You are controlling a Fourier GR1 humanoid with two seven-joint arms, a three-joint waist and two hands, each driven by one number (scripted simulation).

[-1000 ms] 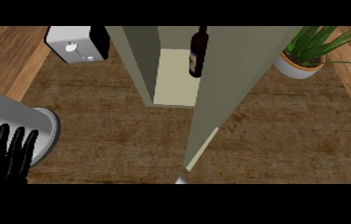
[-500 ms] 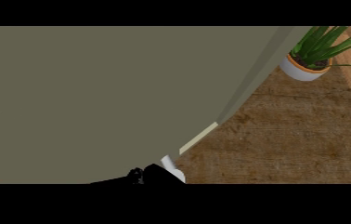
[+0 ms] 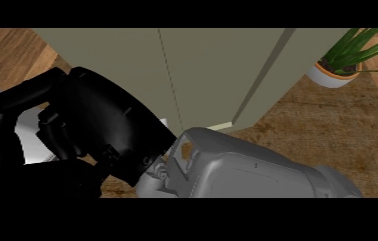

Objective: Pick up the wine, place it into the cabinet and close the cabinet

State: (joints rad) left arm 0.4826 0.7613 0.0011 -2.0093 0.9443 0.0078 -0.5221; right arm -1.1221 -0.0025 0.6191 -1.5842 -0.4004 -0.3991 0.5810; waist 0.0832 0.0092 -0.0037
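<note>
The grey-green cabinet fills the upper middle of the head view, and its front shows a thin upright line. No wine bottle shows anywhere; the door covers the cabinet's inside. My right hand looms large and black at the left, just in front of the door, with its fingers stretched out to the left. Its grey forearm comes in from the lower right. A dark mass in the lower left corner may be my left hand, but it is too close and dark to make out.
A potted green plant in a white pot stands on the brown counter at the upper right, beside the cabinet. A pale object shows partly behind my right hand at the left edge.
A second ago the cabinet stood open with the wine bottle inside. The door has since swung most of the way shut, and my right hand and forearm have come up into the foreground.
</note>
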